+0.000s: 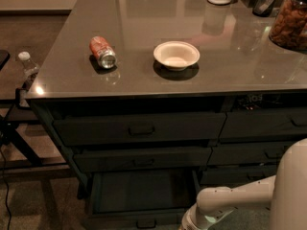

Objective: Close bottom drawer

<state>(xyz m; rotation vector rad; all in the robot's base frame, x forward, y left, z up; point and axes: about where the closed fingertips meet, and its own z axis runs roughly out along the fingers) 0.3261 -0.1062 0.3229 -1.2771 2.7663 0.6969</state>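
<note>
Standing pulled out beneath the bench (240, 66), the bottom drawer (144, 190) shows its shallow tray. The white arm (230, 202) dips at the drawer's right front corner; the pincer drops out of sight there, apart or together I cannot tell.

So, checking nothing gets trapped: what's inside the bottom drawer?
The bottom drawer stands open; its visible tray looks bare. The arm covers its front right corner, and the gripper is out of frame below.
</note>
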